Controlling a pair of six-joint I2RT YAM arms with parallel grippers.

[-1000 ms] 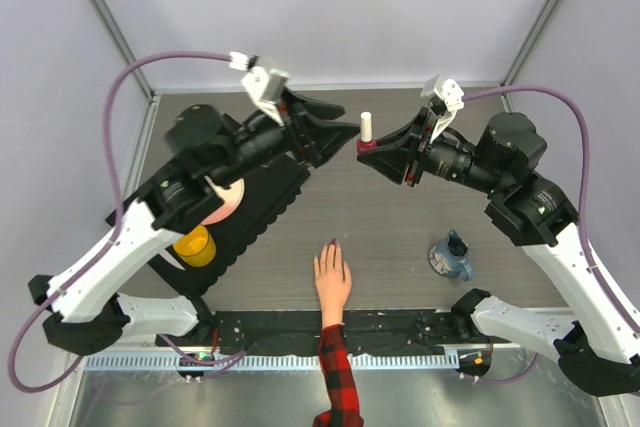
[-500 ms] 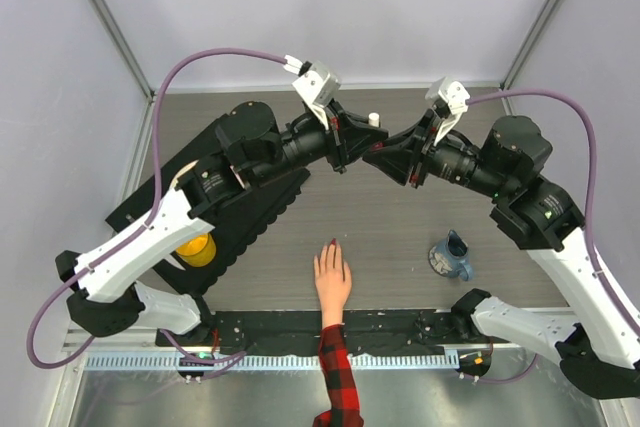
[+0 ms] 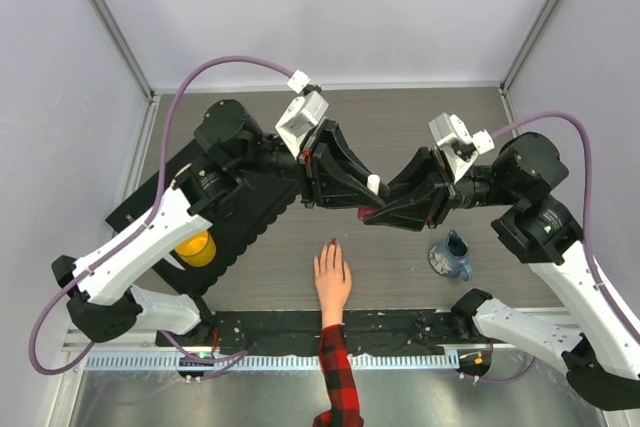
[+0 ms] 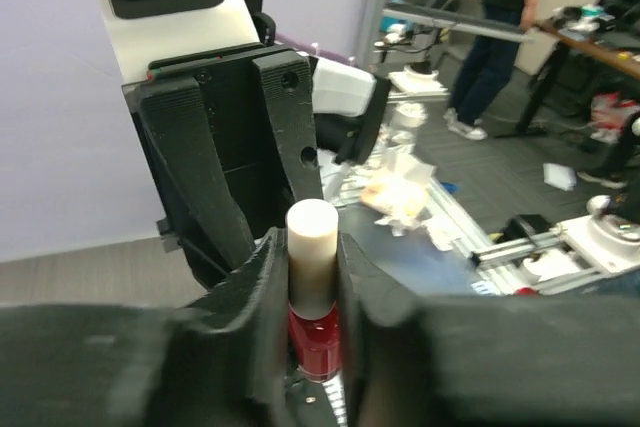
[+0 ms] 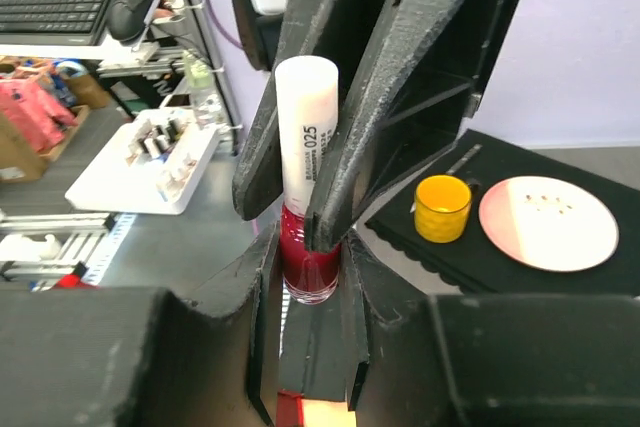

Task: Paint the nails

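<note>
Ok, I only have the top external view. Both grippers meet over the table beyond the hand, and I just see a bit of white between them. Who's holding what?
Observer: On the right wrist view, the right gripper is shut on the red glass body of the polish bottle.
Operator: And the left one?
Observer: On the left wrist view, the left gripper pinches the white cap from both sides.
Operator: Is the cap on?
Observer: Yes, it sits on the bottle, and no brush shows in either wrist view.
</note>
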